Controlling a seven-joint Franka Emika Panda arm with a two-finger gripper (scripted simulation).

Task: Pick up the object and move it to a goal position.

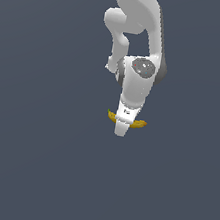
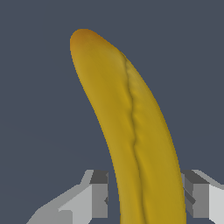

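The yellow banana (image 1: 139,123) lies crosswise under my white gripper (image 1: 121,130); only its two ends show, one on each side of the hand. In the wrist view the banana (image 2: 131,109) fills the middle, its brownish tip pointing away. My gripper (image 2: 145,197) straddles its near part, with one grey finger pad (image 2: 99,194) on one side and the other finger on the opposite side. The gripper looks open around the banana. The banana's middle is hidden by the hand in the exterior view.
The white arm (image 1: 141,26) comes down from the top of the exterior view. All around is a plain dark blue-grey surface (image 1: 32,160), with no other objects or edges in view.
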